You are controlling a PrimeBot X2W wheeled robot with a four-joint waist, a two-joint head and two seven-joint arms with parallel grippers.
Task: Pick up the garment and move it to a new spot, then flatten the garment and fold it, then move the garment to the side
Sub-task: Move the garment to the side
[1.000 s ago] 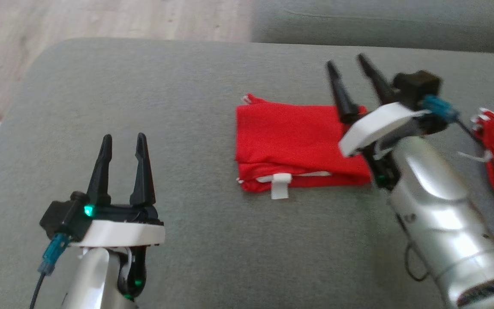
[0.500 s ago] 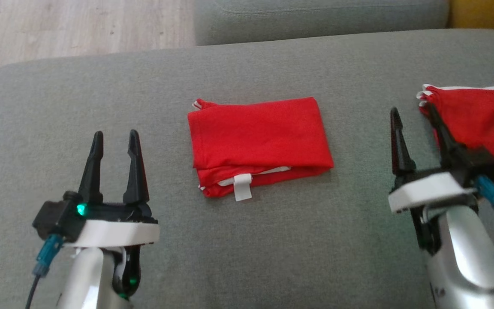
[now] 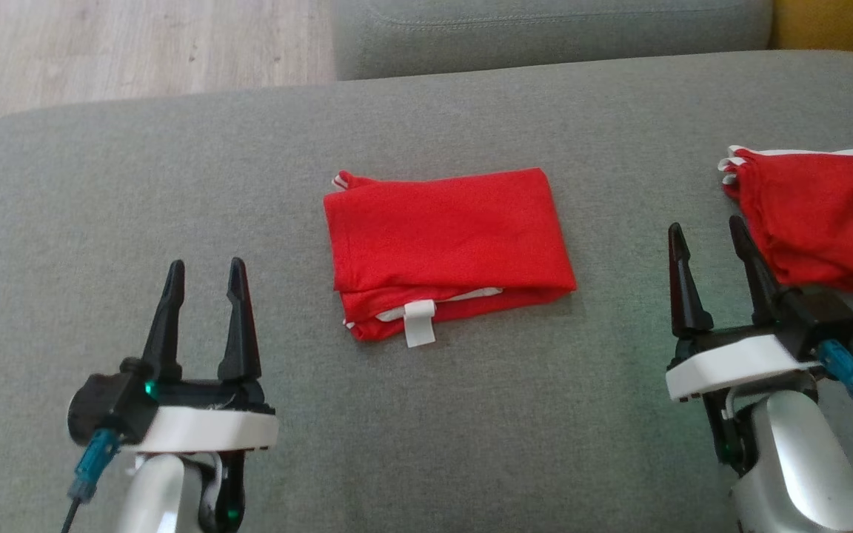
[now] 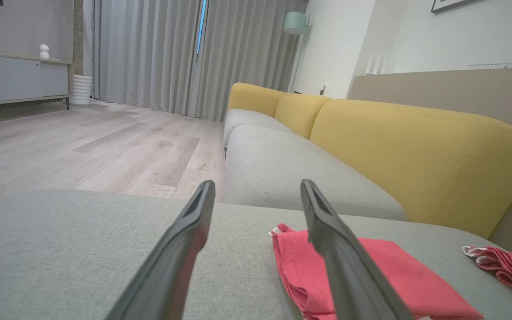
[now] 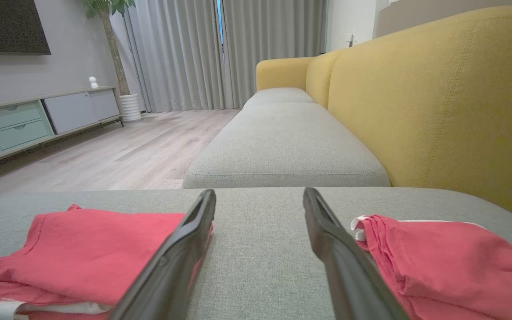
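A red garment lies folded into a rectangle in the middle of the grey cushion, a white tag at its near edge. It also appears in the left wrist view and the right wrist view. My left gripper hovers open at the near left, well clear of the cloth, with empty fingers. My right gripper stands open at the near right, empty, in the gap between this garment and a second one, as the right wrist view confirms.
A second folded red garment lies at the cushion's right edge, just right of my right fingertips. Beyond is another grey seat cushion and the yellow backrest. Wood floor lies past the far-left edge.
The head camera has shifted. My right gripper has drawn back off the middle garment to the near right, between the two garments. My left gripper has sunk a little nearer.
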